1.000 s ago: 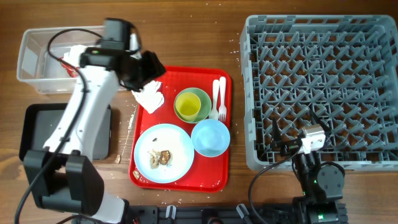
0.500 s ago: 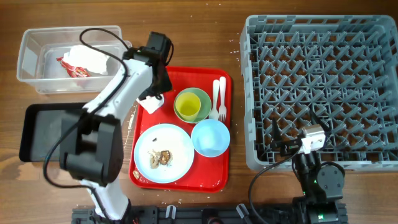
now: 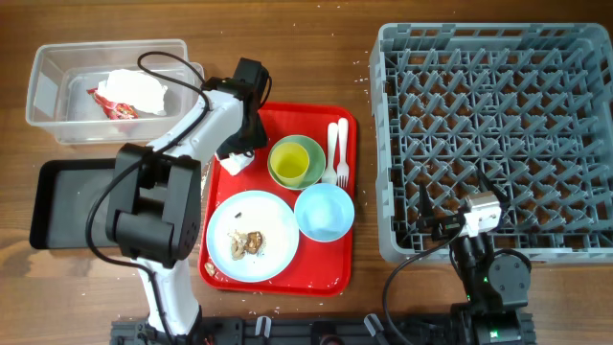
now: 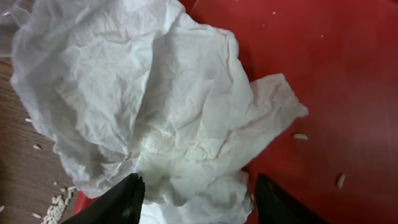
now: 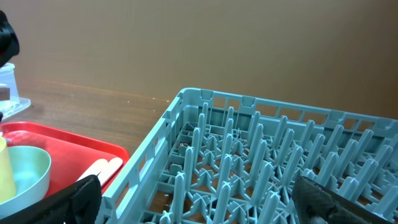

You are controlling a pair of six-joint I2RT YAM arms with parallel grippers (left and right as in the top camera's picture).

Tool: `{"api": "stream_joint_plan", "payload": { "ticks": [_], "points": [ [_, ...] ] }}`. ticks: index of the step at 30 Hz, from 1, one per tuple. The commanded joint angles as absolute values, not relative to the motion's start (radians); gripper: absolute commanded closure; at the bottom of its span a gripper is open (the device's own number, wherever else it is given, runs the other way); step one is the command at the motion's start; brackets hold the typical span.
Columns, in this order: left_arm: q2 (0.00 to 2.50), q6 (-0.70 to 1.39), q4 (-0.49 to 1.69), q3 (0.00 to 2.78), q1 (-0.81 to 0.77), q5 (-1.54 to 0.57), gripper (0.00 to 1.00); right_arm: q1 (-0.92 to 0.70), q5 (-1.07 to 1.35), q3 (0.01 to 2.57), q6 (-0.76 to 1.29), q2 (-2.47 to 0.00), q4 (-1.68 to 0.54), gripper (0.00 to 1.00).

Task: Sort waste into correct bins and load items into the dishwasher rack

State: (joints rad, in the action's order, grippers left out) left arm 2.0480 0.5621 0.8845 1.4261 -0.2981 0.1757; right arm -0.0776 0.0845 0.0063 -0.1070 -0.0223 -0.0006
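A crumpled white napkin (image 3: pixel 233 159) lies on the red tray's left edge; it fills the left wrist view (image 4: pixel 149 106). My left gripper (image 4: pixel 198 196) is open, its fingers straddling the napkin's near end. Another napkin with a red-and-white wrapper (image 3: pixel 129 93) lies in the clear tub (image 3: pixel 48 72). The black tray (image 3: pixel 67 206) sits at the left. On the red tray (image 3: pixel 278 278) are the blue plate (image 3: pixel 252 236) with brown scraps, blue bowl (image 3: pixel 324 212), green bowl holding the yellow cup (image 3: pixel 295 163), white fork and spoon (image 3: pixel 337 151). My right gripper (image 5: pixel 199 202) is open over the grey rack (image 3: pixel 498 134).
Whitish crumbs (image 4: pixel 53 208) lie on the wood table beside the red tray's left edge. The rack's near wall and pegs (image 5: pixel 205 155) stand right under my right gripper.
My left arm has moved down onto the napkin on the red tray. The right arm has not moved.
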Motion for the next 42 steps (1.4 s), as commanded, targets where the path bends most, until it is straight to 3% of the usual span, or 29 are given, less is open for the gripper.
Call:
{"api": "stream_joint_plan", "payload": {
  "ticks": [1, 2, 5, 7, 15, 20, 27, 32, 36, 39, 42],
  "points": [
    [2.084, 0.554, 0.879, 1.424, -0.295, 0.184, 0.5, -0.073, 0.072, 0.006, -0.116, -0.023, 0.002, 0.0],
    [2.088, 0.554, 0.879, 1.424, -0.296, 0.176, 0.6, -0.073, 0.072, 0.006, -0.117, -0.023, 0.002, 0.0],
    [2.095, 0.554, 0.879, 1.424, -0.299, 0.172, 0.73, -0.073, 0.072, 0.006, -0.117, -0.023, 0.002, 0.0],
    [2.095, 0.554, 0.879, 1.424, -0.299, 0.169, 0.96, -0.073, 0.072, 0.006, -0.116, -0.023, 0.002, 0.0],
    [1.919, 0.554, 0.886, 1.485, -0.29, 0.166, 0.96, -0.073, 0.072, 0.006, -0.117, -0.023, 0.002, 0.0],
    [1.737, 0.554, 0.782, 1.497, -0.25, 0.168, 0.96, -0.073, 0.072, 0.006, -0.117, -0.023, 0.002, 0.0],
    [1.639, 0.559, 0.575, 1.497, -0.066, 0.177, 0.96, -0.073, 0.072, 0.006, -0.117, -0.023, 0.002, 0.0],
    [1.708, 0.719, 0.529, 1.497, 0.082, 0.178, 0.96, -0.073, 0.072, 0.006, -0.116, -0.023, 0.002, 0.0],
    [1.796, 0.771, 0.534, 1.495, 0.157, 0.175, 0.86, -0.073, 0.072, 0.006, -0.117, -0.023, 0.002, 0.0],
    [1.848, 0.771, 0.535, 1.495, 0.18, 0.168, 0.4, -0.073, 0.072, 0.006, -0.117, -0.023, 0.002, 0.0],
    [1.835, 0.771, 0.537, 1.496, 0.189, 0.152, 0.28, -0.073, 0.072, 0.006, -0.117, -0.023, 0.002, 0.0]
  ]
}}
